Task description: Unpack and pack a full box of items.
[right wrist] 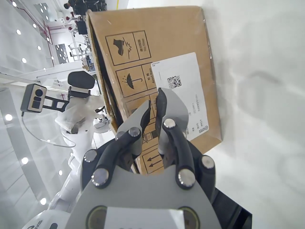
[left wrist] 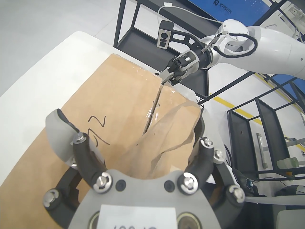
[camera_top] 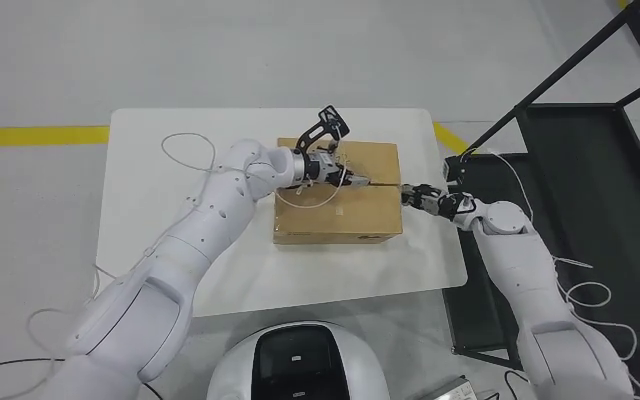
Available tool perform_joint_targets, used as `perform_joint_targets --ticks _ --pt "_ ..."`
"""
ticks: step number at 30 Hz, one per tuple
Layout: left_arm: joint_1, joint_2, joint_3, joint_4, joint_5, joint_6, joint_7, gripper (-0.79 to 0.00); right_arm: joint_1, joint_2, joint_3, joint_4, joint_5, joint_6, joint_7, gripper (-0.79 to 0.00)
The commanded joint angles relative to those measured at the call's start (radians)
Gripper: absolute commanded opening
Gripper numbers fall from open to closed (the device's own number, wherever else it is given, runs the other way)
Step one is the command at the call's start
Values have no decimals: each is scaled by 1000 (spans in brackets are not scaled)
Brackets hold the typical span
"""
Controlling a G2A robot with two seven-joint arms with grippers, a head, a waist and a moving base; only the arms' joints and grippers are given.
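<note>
A brown cardboard box (camera_top: 340, 215) lies in the middle of the white table (camera_top: 170, 200). Its two top flaps meet at a seam that gapes slightly (left wrist: 152, 110). My left gripper (camera_top: 340, 178) hovers over the box top (left wrist: 114, 96) by the seam, open (left wrist: 129, 120), with a raised flap edge and loose see-through tape (left wrist: 166, 129) between its spread fingers. My right gripper (camera_top: 408, 193) is at the box's right end, shut (right wrist: 156, 100), its tips at the seam's end on the top edge (left wrist: 164, 78). The box's end face (right wrist: 166, 44) carries a white label (right wrist: 183, 84).
A black metal shelf rack (camera_top: 570, 200) (left wrist: 147, 20) stands just off the table's right edge, close behind the right arm. A thin white cable (camera_top: 185, 150) loops over the table's left part. Bare tabletop (right wrist: 262, 72) surrounds the box.
</note>
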Motion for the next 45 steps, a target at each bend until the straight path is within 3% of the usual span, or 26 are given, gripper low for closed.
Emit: perform_joint_targets --ticks 1,25,30,37,41,45 --pt "1 -2 3 -3 6 8 -11 0 20 -10 -26 19 1 -4 -5 -785" --pt "-15 -29 8 33 19 26 -28 0 168 -91 -202 174 -14 -58 4 -785" --pt "-22 -26 -13 29 -3 -21 8 0 180 -93 -199 203 -3 -76 14 -785" --pt "-22 28 -116 -16 32 -55 72 0 189 -90 -192 221 -4 -89 23 -785" --pt "18 83 -187 -82 105 -55 24 0 190 -87 -186 222 -2 -96 29 -785" --pt "109 150 -296 -198 162 -75 -26 0 189 -80 -166 228 14 -114 34 -785"
